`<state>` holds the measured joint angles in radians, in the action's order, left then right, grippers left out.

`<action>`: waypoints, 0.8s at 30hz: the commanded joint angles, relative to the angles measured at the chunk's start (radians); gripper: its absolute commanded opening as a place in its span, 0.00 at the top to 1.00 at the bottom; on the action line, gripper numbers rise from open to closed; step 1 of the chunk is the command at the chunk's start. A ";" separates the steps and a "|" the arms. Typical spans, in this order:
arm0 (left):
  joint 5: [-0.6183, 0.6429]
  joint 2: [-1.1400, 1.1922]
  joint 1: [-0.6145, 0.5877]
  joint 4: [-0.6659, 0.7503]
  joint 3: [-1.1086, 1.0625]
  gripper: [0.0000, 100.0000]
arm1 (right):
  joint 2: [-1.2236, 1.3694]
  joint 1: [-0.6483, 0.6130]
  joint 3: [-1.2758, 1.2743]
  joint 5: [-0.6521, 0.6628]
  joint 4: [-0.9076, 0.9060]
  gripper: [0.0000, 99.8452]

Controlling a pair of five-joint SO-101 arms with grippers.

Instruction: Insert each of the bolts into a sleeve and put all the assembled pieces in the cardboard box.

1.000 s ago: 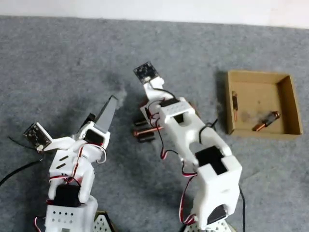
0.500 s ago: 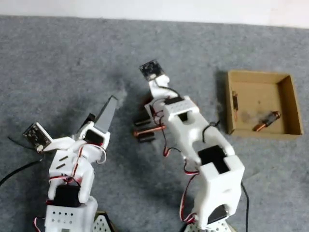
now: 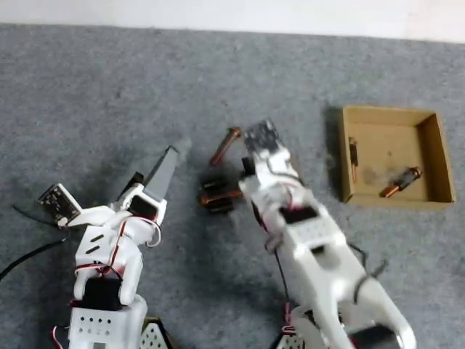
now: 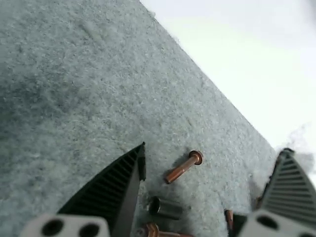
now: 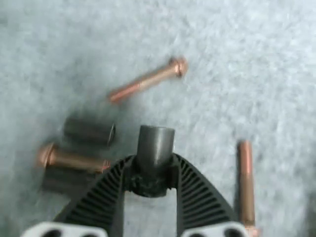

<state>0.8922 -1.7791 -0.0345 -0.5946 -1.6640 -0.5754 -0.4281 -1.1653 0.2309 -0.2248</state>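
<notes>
My right gripper [image 5: 154, 170] is shut on a dark sleeve [image 5: 156, 140], held end-up above the grey mat. Around it lie three copper bolts: one [image 5: 148, 81] beyond the sleeve, one [image 5: 246, 182] to the side, and one [image 5: 66, 159] resting across a sleeve [image 5: 59, 181]. Another loose sleeve [image 5: 89, 131] lies close by. In the high view the right arm [image 3: 280, 185] stands over this cluster, with a bolt [image 3: 225, 145] just past it. My left gripper [image 4: 214, 149] is open, facing a bolt [image 4: 182, 167] and a sleeve [image 4: 165, 207].
The cardboard box [image 3: 341, 156] sits at the right of the mat and holds two assembled pieces [image 3: 401, 182] [image 3: 354, 160]. A white wall borders the far edge. The left arm [image 3: 116, 240] stands at the lower left.
The right arm has swung right and risen, uncovering the bolt that lay under its wrist. The left arm has not moved.
</notes>
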 commanded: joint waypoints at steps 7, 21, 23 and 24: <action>-0.238 0.004 0.090 -0.052 0.116 0.63 | -0.435 0.088 -0.228 0.009 0.013 1.00; -0.611 0.628 0.386 0.003 0.447 0.75 | -1.132 0.213 -0.532 0.003 -0.317 1.00; -0.652 0.871 0.367 0.002 0.615 0.74 | -1.222 0.213 -0.561 0.003 -0.348 1.00; -0.671 1.000 0.355 -0.003 0.707 0.74 | -1.260 0.213 -0.576 0.003 -0.358 1.00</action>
<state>0.2816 -1.1515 0.3521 -0.6252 -1.2283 -1.7123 -0.2256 -1.6747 0.2309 -0.5593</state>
